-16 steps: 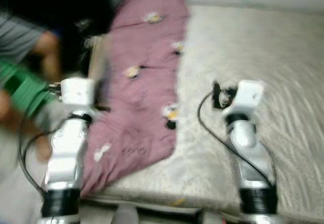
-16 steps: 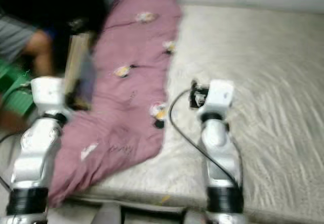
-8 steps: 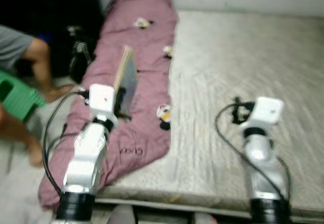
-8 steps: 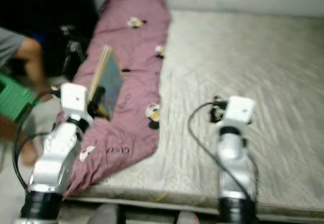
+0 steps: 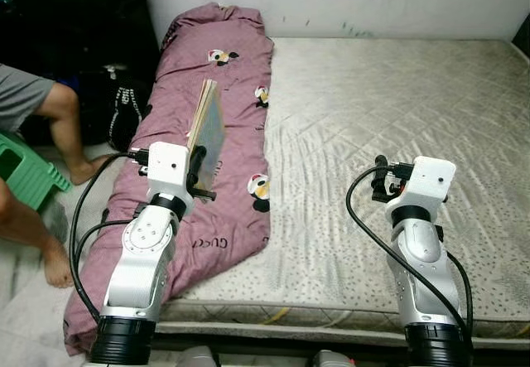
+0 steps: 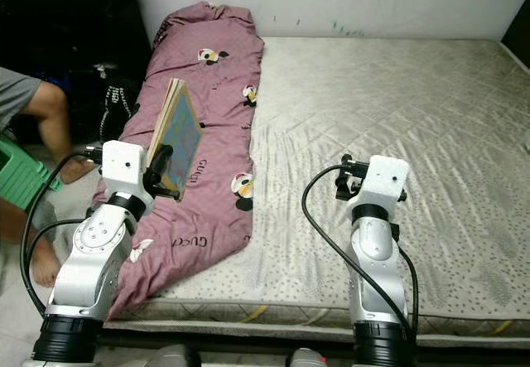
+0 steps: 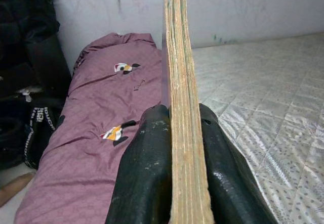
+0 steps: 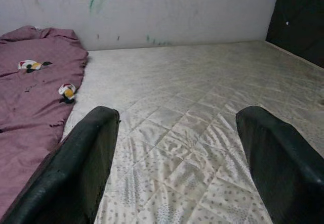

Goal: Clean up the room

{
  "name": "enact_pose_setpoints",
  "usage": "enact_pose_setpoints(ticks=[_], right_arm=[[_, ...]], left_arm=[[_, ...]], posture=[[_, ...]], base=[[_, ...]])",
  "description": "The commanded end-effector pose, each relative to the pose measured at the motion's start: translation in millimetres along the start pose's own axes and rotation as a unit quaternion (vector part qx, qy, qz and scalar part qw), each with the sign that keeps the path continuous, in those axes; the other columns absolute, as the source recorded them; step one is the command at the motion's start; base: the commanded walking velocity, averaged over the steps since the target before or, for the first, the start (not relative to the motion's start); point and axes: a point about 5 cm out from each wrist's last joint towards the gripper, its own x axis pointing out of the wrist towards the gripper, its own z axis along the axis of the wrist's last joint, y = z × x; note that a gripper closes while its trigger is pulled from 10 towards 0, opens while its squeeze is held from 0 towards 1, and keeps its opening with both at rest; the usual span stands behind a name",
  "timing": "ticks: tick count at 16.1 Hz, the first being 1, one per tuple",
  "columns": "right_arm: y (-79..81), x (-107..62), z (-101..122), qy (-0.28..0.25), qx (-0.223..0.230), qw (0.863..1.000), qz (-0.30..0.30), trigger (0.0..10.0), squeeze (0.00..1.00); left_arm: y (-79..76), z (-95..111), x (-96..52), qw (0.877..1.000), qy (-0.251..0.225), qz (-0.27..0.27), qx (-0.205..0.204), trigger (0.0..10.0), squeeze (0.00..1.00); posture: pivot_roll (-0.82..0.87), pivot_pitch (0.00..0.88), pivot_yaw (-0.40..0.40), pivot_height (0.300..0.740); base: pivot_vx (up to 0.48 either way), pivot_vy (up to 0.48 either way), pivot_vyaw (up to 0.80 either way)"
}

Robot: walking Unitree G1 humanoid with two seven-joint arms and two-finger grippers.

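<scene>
While the left hand (image 7: 174, 183) is clamped on the lower edge of a thin book (image 5: 207, 129), the book stands upright on edge above the purple quilt (image 5: 224, 85) along the mattress (image 5: 397, 118). Right hand (image 8: 177, 168) hovers over bare mattress, fingers spread apart, holding nothing.

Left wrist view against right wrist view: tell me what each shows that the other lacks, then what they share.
Left wrist: two black fingers clamped on the edge of a book, and a black bag on the floor. Right wrist: the right gripper with its fingers spread wide over nothing, and a dark panel. Both: the purple quilt, the mattress, the white wall.
</scene>
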Motion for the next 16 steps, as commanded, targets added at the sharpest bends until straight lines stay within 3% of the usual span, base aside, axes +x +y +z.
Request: enact_pose_setpoints(ticks=[1, 4, 16], right_arm=[[-0.7, 0.1, 1.2, 0.001, 0.003, 1.0, -0.004, 10.0, 0.0], [-0.1, 1.2, 3.3, -0.004, 0.002, 1.0, -0.003, 10.0, 0.0], [2.1, 1.6, 5.3, -0.01, 0.0, 1.0, 0.004, 10.0, 0.0]], left_arm=[[0.3, 12.1, 2.2, 1.0, -0.028, -0.004, 0.009, 10.0, 0.0], [-1.0, 12.0, 3.4, 1.0, -0.03, -0.006, 0.008, 10.0, 0.0], [-1.9, 11.1, 4.7, 1.0, -0.03, -0.007, 0.005, 10.0, 0.0]], posture=[[0.0, 0.0, 0.03, 0.74], [0.0, 0.0, 0.029, 0.74], [0.0, 0.0, 0.027, 0.74]], base=[[0.0, 0.0, -0.8], [0.0, 0.0, -0.57], [0.0, -0.301, 0.0]])
